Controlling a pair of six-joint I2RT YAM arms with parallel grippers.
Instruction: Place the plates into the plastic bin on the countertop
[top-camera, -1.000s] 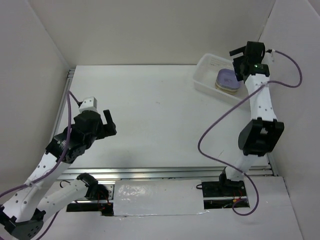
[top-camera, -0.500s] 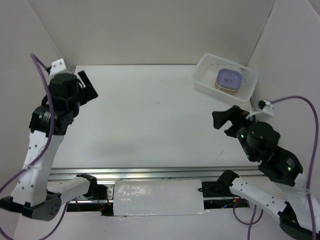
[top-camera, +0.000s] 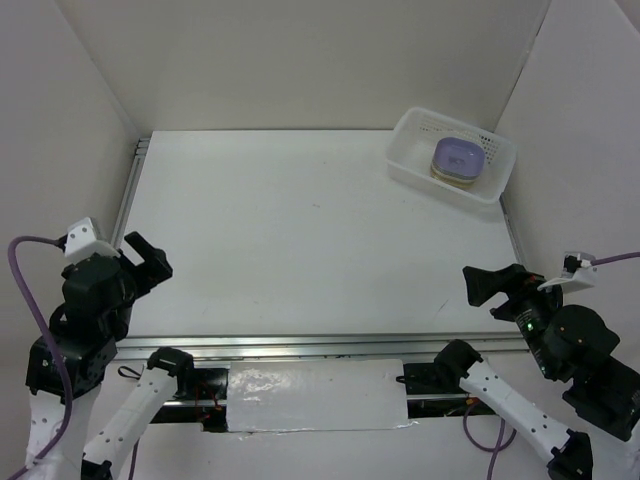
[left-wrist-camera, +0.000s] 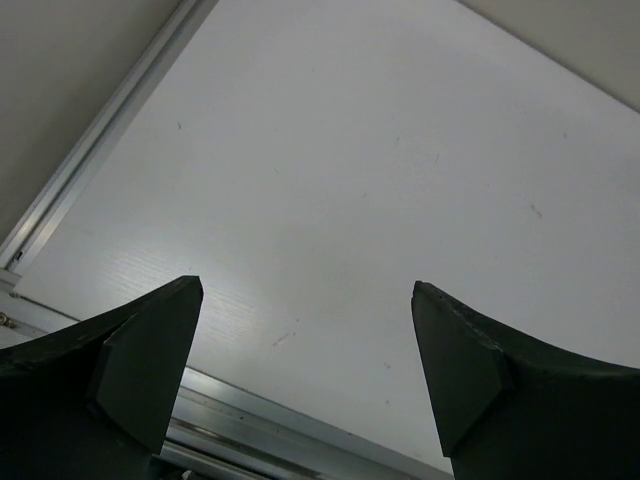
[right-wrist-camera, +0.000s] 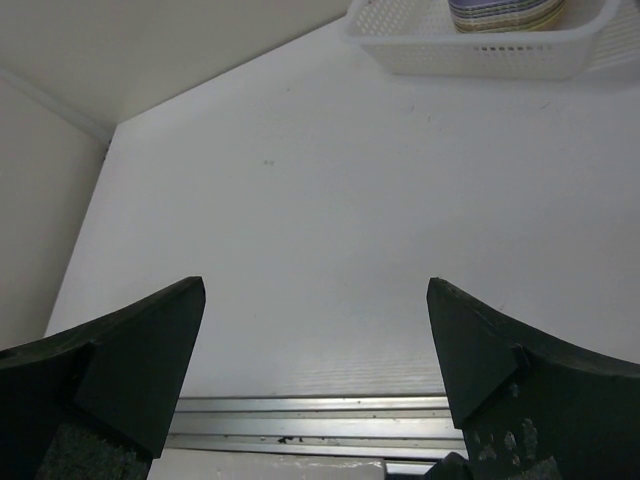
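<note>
The plastic bin (top-camera: 408, 128) stands at the back right corner of the countertop (top-camera: 300, 230). In it lies a stack of plates (top-camera: 458, 158), purple on top, cream below. The right wrist view shows the bin (right-wrist-camera: 480, 52) far off at top right with the stacked plates (right-wrist-camera: 505, 12) inside. My left gripper (top-camera: 148, 258) hangs open at the near left edge, nothing between its fingers (left-wrist-camera: 306, 288). My right gripper (top-camera: 492, 285) hangs open at the near right edge, also holding nothing (right-wrist-camera: 316, 284). Both are far from the bin.
A metal rail (top-camera: 300, 345) runs along the front edge, and another rail (top-camera: 130, 190) along the left side. White walls close in the left, back and right. A white crinkled strip (top-camera: 315, 395) lies between the arm bases.
The right gripper has left the bin and pulled back to the near right edge. The left arm swung to the back left, then came back to the near left edge. Both stayed open.
</note>
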